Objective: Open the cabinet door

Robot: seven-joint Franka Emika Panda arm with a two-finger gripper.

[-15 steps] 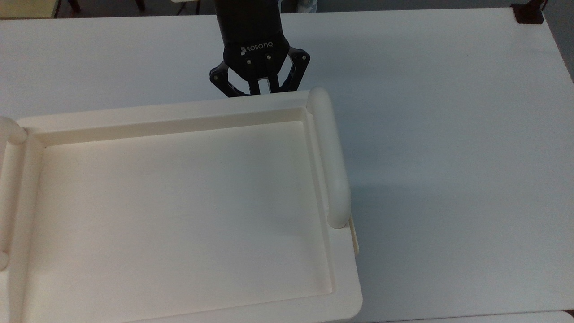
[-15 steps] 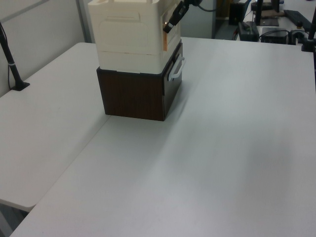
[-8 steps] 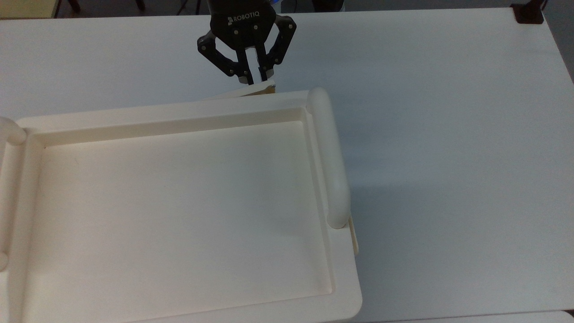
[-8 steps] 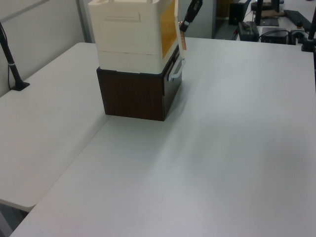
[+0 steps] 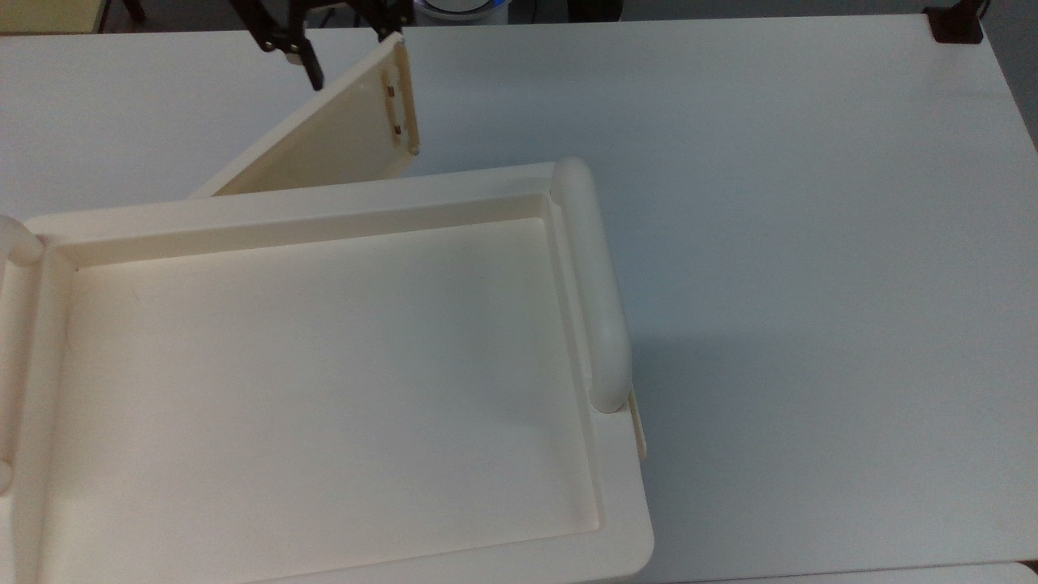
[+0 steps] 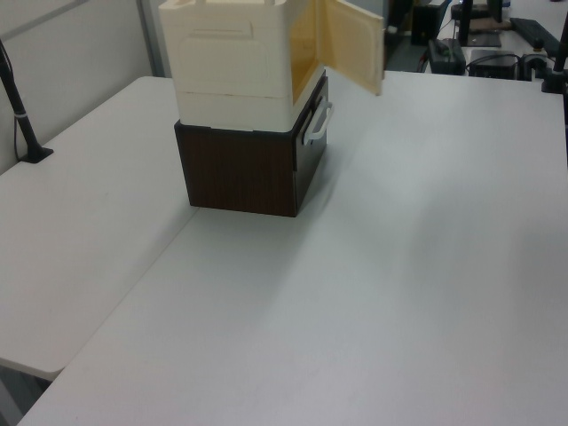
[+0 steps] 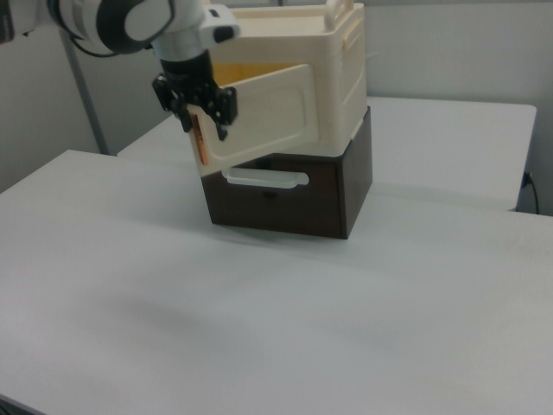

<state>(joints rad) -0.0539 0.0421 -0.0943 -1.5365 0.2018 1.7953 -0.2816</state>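
Since a second ago the cabinet door point(image 5: 340, 138) has swung from flush against the cabinet point(image 5: 324, 381) to well open, and the tool point(image 5: 324, 36) has drawn back from the cabinet's front toward the top view's upper edge.

The door now stands out from the cabinet at a wide slant. Its hinge side meets the cabinet front toward the top view's left, and its free edge, carrying the small brownish fittings point(image 5: 392, 93), sits farthest from the cabinet. Seen from above, the door's long axis runs diagonally from the cabinet front up toward the tool, so the panel points at the tool end-on.

In the right view the tool point(image 7: 205, 112) is at the door's point(image 7: 268, 117) free edge, its fingers straddling that edge; in the top view the fingers look parted on either side of the panel tip, so the tool seems spread and not pinching, though contact with the panel cannot be confirmed. In the left view the door point(image 6: 353, 44) hangs clear of the cabinet's point(image 6: 232, 62) orange-lit opening.

The cabinet rests on a dark brown drawer box point(image 7: 294, 194), which stands on the table point(image 6: 399, 266). Any further opening would carry the free edge around the hinge, away from the cabinet front.
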